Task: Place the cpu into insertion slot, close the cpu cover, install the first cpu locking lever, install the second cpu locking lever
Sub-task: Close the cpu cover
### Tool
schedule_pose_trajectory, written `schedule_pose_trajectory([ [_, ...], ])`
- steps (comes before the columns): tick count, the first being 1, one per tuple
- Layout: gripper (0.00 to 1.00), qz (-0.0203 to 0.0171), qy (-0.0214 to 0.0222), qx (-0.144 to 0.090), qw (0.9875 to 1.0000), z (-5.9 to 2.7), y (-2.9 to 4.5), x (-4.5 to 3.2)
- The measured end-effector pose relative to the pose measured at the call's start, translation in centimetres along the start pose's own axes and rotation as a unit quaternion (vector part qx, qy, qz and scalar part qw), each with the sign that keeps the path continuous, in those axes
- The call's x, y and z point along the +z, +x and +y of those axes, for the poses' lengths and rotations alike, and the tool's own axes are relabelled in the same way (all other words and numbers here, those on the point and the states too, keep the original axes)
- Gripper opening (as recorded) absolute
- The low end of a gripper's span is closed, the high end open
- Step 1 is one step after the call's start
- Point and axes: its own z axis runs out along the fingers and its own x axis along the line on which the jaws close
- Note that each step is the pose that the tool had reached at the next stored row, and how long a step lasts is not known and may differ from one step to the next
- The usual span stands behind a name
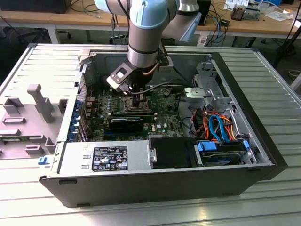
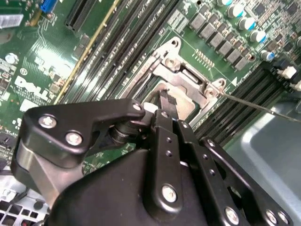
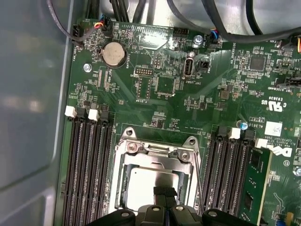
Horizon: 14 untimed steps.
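Grey metal tops the cpu (image 3: 150, 181), which lies flat in the insertion slot (image 3: 123, 186) on the green motherboard (image 3: 160, 84), with the silvery cpu cover (image 3: 157, 147) framing it. In the first wrist view the gripper (image 3: 165, 192) stands over the chip, its two black fingertips pressed together with nothing between them. White lettering dots the board, a white sticker (image 3: 273, 128) sits near the memory slots, and a black printed label (image 1: 110, 157) marks the power supply (image 1: 75, 157).
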Motion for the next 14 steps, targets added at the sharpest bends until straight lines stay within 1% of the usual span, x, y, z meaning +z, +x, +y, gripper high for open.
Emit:
schedule_pose_trajectory([
  [2, 0.11, 0.0, 0.0, 0.0, 1.0, 0.03, 0.17, 0.01],
  [7, 0.11, 0.0002, 0.0012, 0.0, 1.0, 0.13, 0.16, 0.2],
  [9, 0.11, 0.0002, 0.0024, 0.0, 1.0, 0.32, 0.12, 0.27],
  [14, 0.11, 0.0005, 0.0032, 0.0, 1.0, 0.8, 0.06, 0.25],
])
